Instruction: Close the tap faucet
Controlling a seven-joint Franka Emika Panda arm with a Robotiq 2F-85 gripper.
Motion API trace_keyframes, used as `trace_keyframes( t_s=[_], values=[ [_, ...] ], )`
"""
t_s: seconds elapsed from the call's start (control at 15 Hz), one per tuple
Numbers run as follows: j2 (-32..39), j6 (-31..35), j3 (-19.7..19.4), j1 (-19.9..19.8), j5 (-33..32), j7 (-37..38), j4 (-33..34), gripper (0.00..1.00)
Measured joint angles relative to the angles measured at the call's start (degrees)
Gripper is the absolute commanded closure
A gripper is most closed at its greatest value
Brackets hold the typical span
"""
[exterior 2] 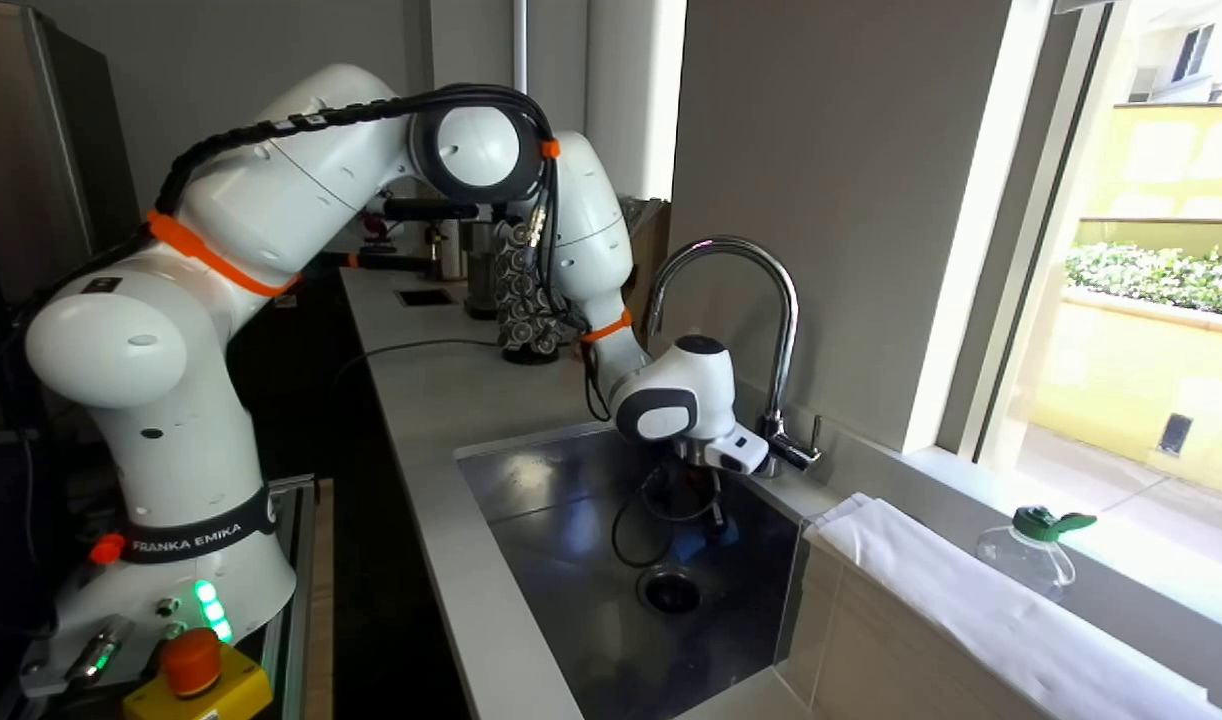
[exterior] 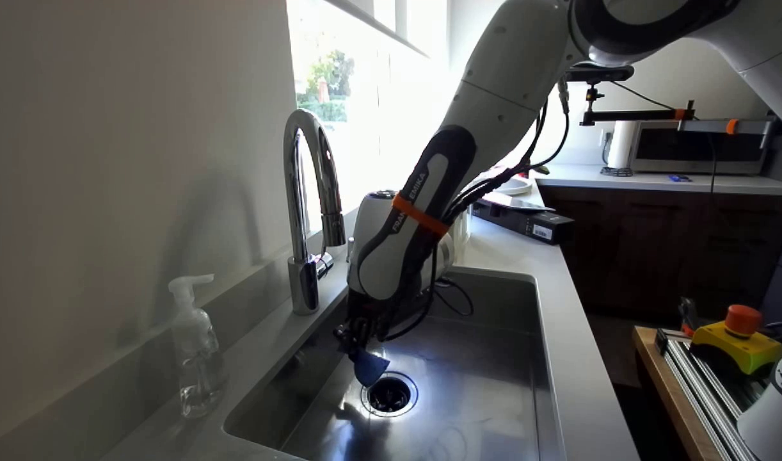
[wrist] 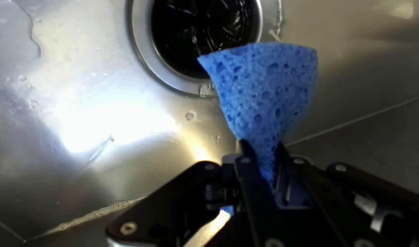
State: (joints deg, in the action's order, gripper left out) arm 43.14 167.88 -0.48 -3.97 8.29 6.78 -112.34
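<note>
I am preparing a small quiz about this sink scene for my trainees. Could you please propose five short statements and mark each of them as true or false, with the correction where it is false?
1. The gripper pinches a blue sponge. True.
2. The faucet stands on the counter beside the sink. True.
3. The gripper grasps the faucet. False: it holds the sponge, within the sink.
4. A clear pump bottle stands on the counter. True.
5. The sponge hides the whole drain. False: most of the drain shows in both exterior views.
</note>
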Motion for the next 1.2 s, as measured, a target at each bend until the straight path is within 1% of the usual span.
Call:
trace_keyframes(
  t_s=[0.27,0.53,0.93,1.2],
  values=[
    [-4.9,0.0,0.6,-0.1,-0.3,-2.6,-4.8,0.96],
    [-8.1,0.0,0.6,-0.2,-0.6,-4.3,-8.1,0.96],
    [-10.9,0.1,0.6,-0.3,-0.6,-5.8,-10.7,0.96],
    [-11.5,0.1,0.9,-0.5,-0.6,-6.1,-11.1,0.96]
  ],
)
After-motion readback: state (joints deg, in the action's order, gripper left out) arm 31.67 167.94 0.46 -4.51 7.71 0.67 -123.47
